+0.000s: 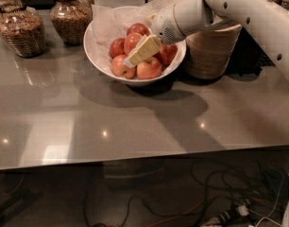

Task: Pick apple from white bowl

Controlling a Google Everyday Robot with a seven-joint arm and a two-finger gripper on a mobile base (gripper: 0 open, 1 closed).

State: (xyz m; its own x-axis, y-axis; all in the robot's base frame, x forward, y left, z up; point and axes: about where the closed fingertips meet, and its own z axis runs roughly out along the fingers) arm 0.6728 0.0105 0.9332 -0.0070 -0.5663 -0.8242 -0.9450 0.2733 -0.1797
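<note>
My gripper is low over six apples in the one white bowl; grip state cannot tell. Two jars left, one bowl stack right.

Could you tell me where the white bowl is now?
White bowl sits back-centre on the table, between the glass jars and stacked beige bowls; the gripper hangs over its apples.

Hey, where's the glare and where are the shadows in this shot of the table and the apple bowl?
Camera view: small light glints dot the glossy grey tabletop; the white arm's dark shadow falls on it in front of the wide white ceramic bowl; the pale two-finger gripper, over the red apples, is well lit; below the table is dim.
</note>
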